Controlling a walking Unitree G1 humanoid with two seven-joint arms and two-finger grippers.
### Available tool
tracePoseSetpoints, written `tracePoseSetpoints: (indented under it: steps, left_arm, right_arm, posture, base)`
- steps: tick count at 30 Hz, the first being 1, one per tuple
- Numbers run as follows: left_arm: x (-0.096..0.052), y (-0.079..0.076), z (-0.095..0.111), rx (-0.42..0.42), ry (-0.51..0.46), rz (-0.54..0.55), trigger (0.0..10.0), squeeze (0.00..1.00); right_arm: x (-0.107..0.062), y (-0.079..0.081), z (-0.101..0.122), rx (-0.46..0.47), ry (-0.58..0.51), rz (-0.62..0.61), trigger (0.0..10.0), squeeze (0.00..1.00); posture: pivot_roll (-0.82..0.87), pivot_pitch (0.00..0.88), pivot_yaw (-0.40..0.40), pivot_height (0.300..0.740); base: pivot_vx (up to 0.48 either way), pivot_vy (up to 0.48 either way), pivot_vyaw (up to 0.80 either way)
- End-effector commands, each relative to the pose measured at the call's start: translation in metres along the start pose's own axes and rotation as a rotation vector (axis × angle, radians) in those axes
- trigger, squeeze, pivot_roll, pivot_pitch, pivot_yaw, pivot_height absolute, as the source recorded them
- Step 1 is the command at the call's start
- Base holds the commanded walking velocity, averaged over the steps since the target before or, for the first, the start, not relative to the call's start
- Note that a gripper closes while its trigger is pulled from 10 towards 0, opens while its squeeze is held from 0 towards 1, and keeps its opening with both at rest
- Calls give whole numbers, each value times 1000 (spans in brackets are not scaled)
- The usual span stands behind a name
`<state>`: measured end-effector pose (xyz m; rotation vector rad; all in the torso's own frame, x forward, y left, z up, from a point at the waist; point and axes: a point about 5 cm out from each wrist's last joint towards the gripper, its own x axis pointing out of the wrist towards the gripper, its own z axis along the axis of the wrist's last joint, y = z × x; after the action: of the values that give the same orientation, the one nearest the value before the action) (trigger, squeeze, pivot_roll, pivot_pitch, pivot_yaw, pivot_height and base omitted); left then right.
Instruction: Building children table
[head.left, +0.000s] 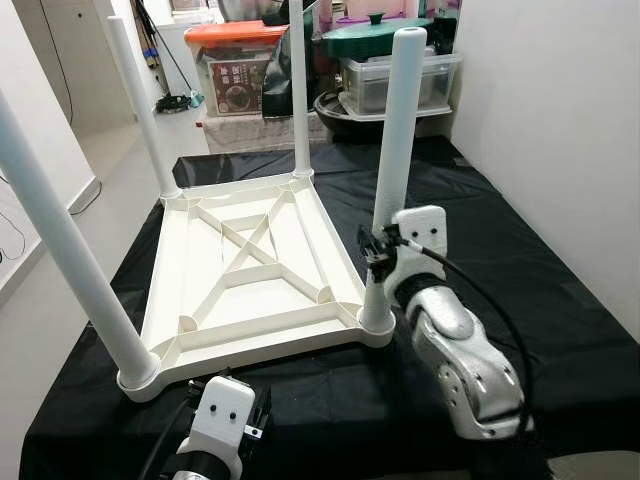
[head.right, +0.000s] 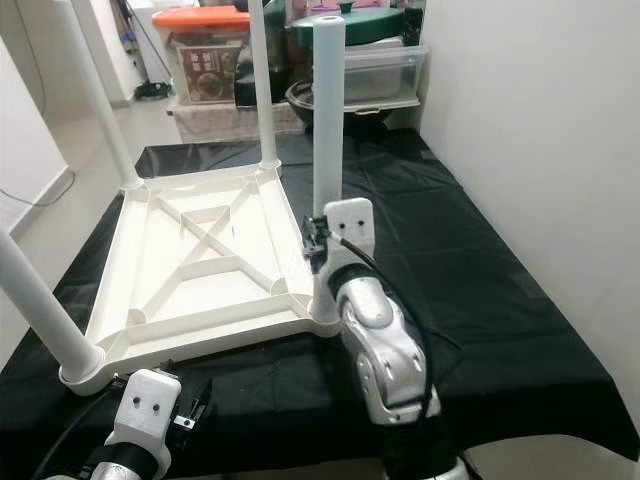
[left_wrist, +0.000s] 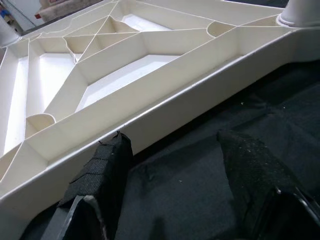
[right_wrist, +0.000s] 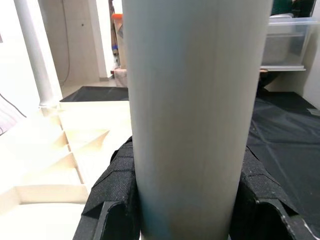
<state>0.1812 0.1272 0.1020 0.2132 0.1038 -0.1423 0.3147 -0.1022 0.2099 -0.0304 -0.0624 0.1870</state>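
Head view, item one: tabletop (head.left: 250, 270), white plastic, upside down on a black-draped table (head.left: 560, 330), ribbed underside facing up. Four legs stand in the corner sockets, all pointing upward.

Item two: near-right leg (head.left: 398, 150), long axis vertical, foot seated in the near-right corner socket (head.left: 377, 320). Right pincer (head.left: 378, 250) is clenched on this leg partway up, well above the socket; in the right wrist view the black fingers (right_wrist: 117, 190) press both sides of the shaft. The arm reaches in from the robot's right, so the leg lies straight ahead of the pincer, crosswise to the fingers.

Item three: left pincer (left_wrist: 175, 195), released, fingers spread and empty, hovering low over the black cloth just beside the tabletop's near edge, not touching it. The near-left leg (head.left: 70, 260) leans up and away to its left.

Judgement: the right arm is the one placed to press or twist its leg home; any push should run down the leg's axis. The tabletop may slide on the cloth.
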Motion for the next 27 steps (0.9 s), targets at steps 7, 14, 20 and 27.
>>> tracePoseSetpoints:
  steps: [7, 14, 20, 27]
  left_arm:
    - [1, 2, 9, 0, -40, 14, 10000, 0]
    - [2, 2, 15, 15, -58, 5, 10000, 0]
    - [-1, 4, 14, 22, -47, -4, 10000, 0]
    - [-2, 4, 16, 38, -49, -14, 10000, 0]
  right_arm:
    - [25, -1, -7, 361, 116, 3, 0, 0]
    - [44, -6, -7, 745, 181, -8, 0, 0]
    - [60, -4, -36, 1036, 334, -63, 0, 0]
    - [63, 16, -68, 1148, 501, -100, 0, 0]
  posture:
    - [-8, 9, 19, 740]
    - [14, 21, 23, 740]
    - [22, 29, 33, 740]
    - [38, 38, 37, 740]
  base:
    - [0, 0, 0]
    - [0, 0, 0]
    - [0, 0, 0]
    - [0, 0, 0]
